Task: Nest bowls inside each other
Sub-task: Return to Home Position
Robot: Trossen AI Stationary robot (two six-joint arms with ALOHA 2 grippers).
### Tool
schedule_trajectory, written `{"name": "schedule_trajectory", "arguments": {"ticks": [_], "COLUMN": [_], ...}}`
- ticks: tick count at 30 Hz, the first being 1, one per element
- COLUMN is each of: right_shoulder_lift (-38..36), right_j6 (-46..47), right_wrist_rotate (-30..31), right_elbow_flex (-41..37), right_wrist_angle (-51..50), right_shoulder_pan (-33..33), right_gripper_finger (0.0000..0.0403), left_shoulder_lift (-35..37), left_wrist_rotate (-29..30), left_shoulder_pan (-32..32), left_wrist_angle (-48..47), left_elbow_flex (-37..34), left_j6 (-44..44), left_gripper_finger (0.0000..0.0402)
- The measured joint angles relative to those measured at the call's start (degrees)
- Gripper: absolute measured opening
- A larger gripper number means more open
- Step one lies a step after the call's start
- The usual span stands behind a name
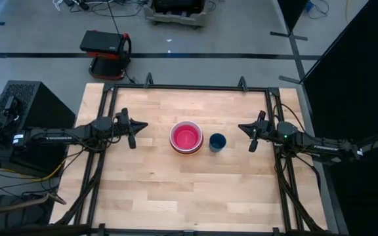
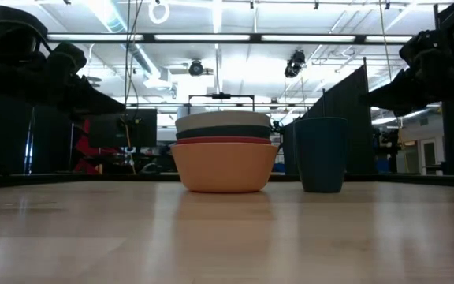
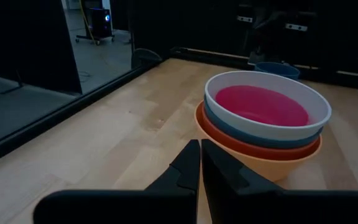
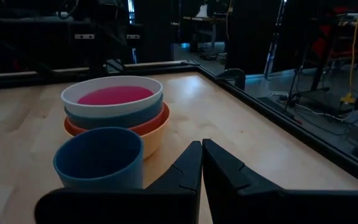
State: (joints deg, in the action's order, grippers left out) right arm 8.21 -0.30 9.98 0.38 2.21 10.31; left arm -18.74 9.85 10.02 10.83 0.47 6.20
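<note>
Nested bowls stand as one stack (image 1: 186, 137) at the table's middle. The orange bowl (image 3: 272, 163) is at the bottom and rests on the wood. Above it come the red bowl (image 3: 253, 148), the teal-blue bowl (image 3: 260, 132) and the white bowl (image 3: 316, 106). The pink bowl (image 3: 261, 106) lies inside the white one. My left gripper (image 1: 143, 124) hangs shut above the table, left of the stack. My right gripper (image 1: 241, 127) hangs shut to the right of it. Both point level at the stack and touch nothing.
A narrow dark blue cup (image 1: 217, 141) stands upright on the table just right of the stack, between it and my right gripper. A black frame rail (image 1: 189, 87) runs round the table's edges. Bare wood lies toward the near edge.
</note>
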Motion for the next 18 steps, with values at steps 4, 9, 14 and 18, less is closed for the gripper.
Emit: {"name": "schedule_trajectory", "arguments": {"ticks": [4,9,14,18], "right_shoulder_lift": [0.0,0.0,0.0,0.0], "right_j6": [0.0,0.0,0.0,0.0], "right_wrist_rotate": [0.0,0.0,0.0,0.0], "right_elbow_flex": [0.0,0.0,0.0,0.0], "right_wrist_angle": [0.0,0.0,0.0,0.0], "right_shoulder_pan": [0.0,0.0,0.0,0.0], "right_gripper_finger": [0.0000,0.0000,0.0000,0.0000], "left_shoulder_lift": [0.0,0.0,0.0,0.0], "left_wrist_rotate": [0.0,0.0,0.0,0.0], "left_shoulder_pan": [0.0,0.0,0.0,0.0], "left_wrist_angle": [0.0,0.0,0.0,0.0], "left_elbow_flex": [0.0,0.0,0.0,0.0], "left_j6": [0.0,0.0,0.0,0.0], "left_gripper_finger": [0.0003,0.0004,0.0004,0.0006]}}
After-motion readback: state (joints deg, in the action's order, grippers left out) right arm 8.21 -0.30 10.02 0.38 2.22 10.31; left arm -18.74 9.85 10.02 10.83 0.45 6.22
